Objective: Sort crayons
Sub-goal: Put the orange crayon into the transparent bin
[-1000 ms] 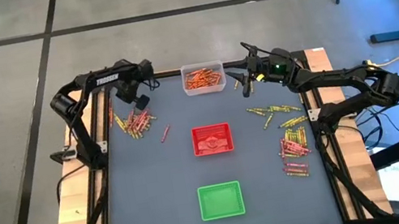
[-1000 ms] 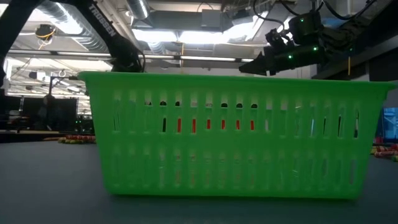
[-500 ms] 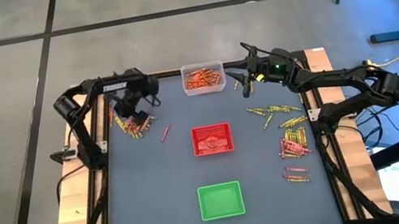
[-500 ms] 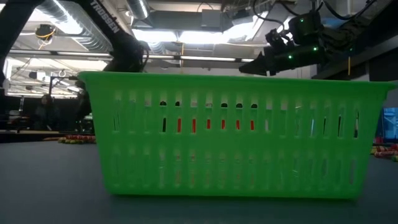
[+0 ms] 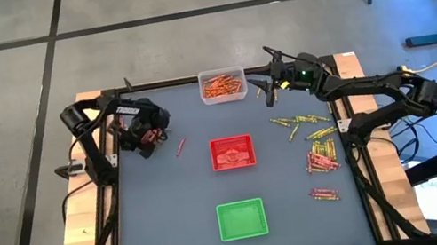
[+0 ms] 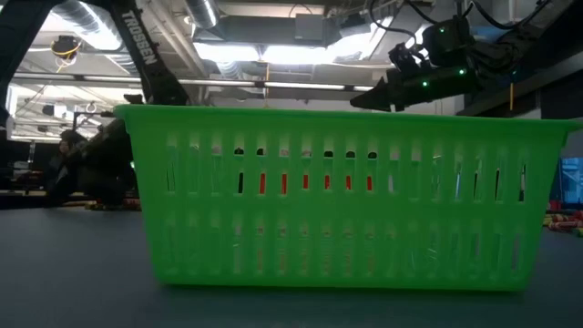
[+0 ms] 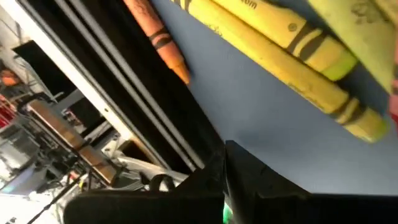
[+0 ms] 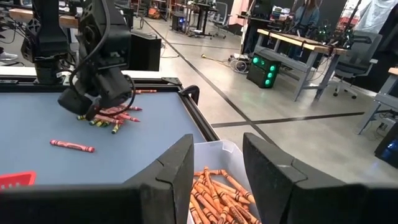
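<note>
We have the left hand [image 5: 147, 141] clenched, nothing between its fingers, pressed low into the heap of thin red, orange and yellow-green wax crayons [image 5: 155, 134] by the bench's left edge, toward the far corner. In the left wrist view paper-wrapped yellow crayons [image 7: 292, 59] lie flat on the blue bench top [image 5: 171, 212], packed side by side, and an orange one lies apart on the black rail at its edge. A single red crayon [image 5: 179, 148] lies apart, nearer the square red slotted tray [image 5: 232, 152].

The right hand [image 5: 268, 92] hovers released, empty, just beside the clear plastic tray of orange crayons [image 5: 222, 85] at the far edge. More mixed crayons [image 5: 322, 155] are strewn along the right edge. The green slotted tray [image 5: 242, 218] sits toward the near edge.

We judge each crayon light, stiff but easily snapped, and apt to roll. We would pinch one mid-length, across the paper wrap, after separating it from its neighbours.
</note>
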You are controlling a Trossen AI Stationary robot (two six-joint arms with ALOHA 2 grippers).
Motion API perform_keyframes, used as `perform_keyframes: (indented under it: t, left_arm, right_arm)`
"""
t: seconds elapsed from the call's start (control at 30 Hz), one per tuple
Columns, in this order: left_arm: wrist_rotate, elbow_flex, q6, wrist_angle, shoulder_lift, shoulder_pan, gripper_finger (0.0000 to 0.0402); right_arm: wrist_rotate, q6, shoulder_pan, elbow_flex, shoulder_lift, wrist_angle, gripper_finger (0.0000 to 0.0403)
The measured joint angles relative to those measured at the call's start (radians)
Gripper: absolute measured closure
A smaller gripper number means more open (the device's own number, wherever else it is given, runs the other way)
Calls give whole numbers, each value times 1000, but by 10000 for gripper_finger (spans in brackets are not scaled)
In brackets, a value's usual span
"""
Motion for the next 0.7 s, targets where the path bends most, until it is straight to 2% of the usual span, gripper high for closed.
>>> perform_keyframes:
  t: [0.33, 0.6, 0.7]
  left_arm:
    - [-92, -15, 4, 84, -2, 122, 401]
    - [-146, -8, 67, 126, -1, 142, 401]
    - [-239, 12, 76, 149, -1, 142, 401]
  right_arm:
    - [0, 0, 0, 0, 0, 1, 265]
    - [0, 0, 0, 0, 0, 2, 265]
    - [0, 0, 0, 0, 0, 2, 265]
